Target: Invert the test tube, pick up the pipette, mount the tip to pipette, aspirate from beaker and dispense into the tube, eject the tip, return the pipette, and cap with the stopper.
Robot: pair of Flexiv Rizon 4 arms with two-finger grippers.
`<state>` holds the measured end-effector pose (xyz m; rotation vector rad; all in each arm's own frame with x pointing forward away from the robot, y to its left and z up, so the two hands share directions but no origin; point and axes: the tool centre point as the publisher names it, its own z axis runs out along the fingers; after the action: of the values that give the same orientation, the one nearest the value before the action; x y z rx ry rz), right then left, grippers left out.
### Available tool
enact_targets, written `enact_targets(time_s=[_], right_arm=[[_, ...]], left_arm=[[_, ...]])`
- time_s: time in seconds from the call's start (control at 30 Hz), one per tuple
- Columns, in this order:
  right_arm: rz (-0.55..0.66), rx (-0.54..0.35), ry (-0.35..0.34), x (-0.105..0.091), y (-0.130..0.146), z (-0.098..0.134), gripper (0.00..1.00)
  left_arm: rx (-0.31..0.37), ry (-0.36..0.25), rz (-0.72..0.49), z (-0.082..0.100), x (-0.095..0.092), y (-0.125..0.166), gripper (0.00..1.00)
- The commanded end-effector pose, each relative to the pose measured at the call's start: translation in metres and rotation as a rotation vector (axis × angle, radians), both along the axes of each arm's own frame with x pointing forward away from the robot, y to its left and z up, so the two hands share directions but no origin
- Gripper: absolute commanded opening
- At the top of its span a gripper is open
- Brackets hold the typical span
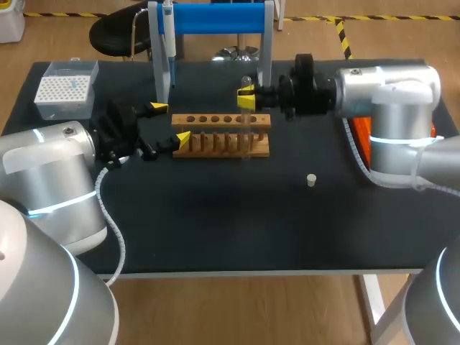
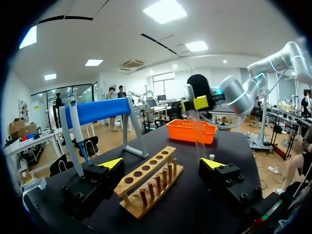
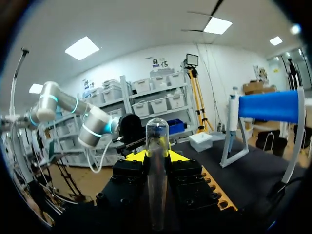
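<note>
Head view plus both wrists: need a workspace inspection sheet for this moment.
Surface: black table.
Job's things: test tube held over the wooden rack; pipette hanging on the blue stand; tip box at the far left corner; stopper loose on the table.
Clutter: orange tray by the right arm.
Grippers: left tool open, nothing between its fingers; right tool shut on the test tube.
Cables: coiled white cable along the left arm.
Surroundings: busy lab with people, other robot arms and storage shelves.
</note>
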<state>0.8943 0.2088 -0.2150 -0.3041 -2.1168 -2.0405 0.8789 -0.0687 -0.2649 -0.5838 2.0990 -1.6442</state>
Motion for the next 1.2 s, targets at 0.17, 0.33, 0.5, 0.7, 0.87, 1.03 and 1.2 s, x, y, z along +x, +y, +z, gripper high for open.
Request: enact_targets(time_s=[0.17,0.33,0.5,0.7,0.87,1.03,1.2], right_arm=[[-0.008,0.060,0.986,0.018,-0.004,-0.004,0.00],[-0.011,0.068,1.200,0.017,-0.004,-0.009,0.00],[-0.026,0.044,1.273,0.016,-0.003,-0.012,0.00],[-0.027,0.032,1.279,0.015,-0.003,-0.011,0.00],[-0.044,0.006,1.276,0.015,-0.003,-0.012,0.00],[-0.044,-0.012,1.273,0.015,-0.003,-0.012,0.00],[-0.056,-0.032,1.228,0.014,-0.002,-0.013,0.00]], left_arm=[[-0.001,-0.003,0.006,-0.001,0.000,-0.002,1.00],[-0.001,-0.003,0.006,-0.001,0.000,-0.002,1.00],[-0.001,-0.003,0.006,-0.001,0.000,-0.002,1.00],[-0.001,-0.003,0.006,-0.001,0.000,-0.002,1.00],[-0.001,-0.003,0.006,-0.001,0.000,-0.002,1.00],[-0.001,-0.003,0.006,-0.001,0.000,-0.002,1.00],[-0.001,-0.003,0.006,-0.001,0.000,-0.002,1.00]])
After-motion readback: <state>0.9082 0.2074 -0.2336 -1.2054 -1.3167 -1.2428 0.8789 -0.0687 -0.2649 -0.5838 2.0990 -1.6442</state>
